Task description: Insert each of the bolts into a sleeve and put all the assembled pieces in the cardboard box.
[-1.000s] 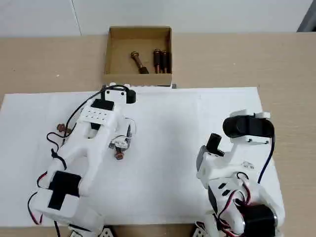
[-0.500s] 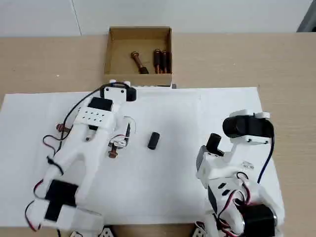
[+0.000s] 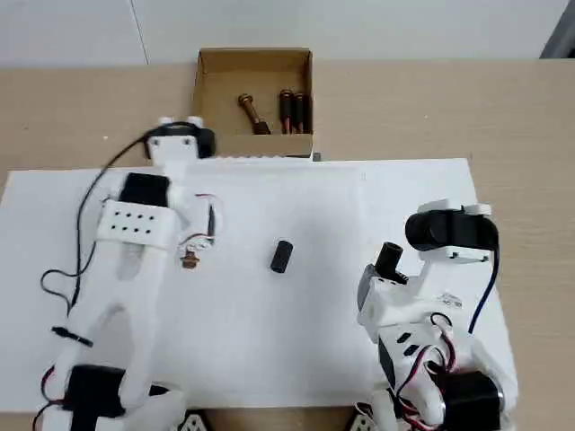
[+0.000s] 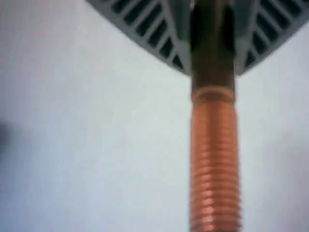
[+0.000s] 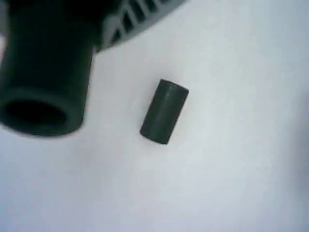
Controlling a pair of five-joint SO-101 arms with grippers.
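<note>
Left wrist view: left end effector (image 4: 212,24) clamps bolt (image 4: 214,159) w/ threads straight out; right end effector (image 3: 384,269) holds sleeve (image 5: 46,82).

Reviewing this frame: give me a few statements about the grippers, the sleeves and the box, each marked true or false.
1. The left gripper holds a copper bolt. True.
2. The cardboard box is empty. False: assembled pieces lie inside it.
3. A loose sleeve lies on the white paper between the two arms. True.
4. The right gripper is open with nothing in it. False: it is shut on a black sleeve.
</note>
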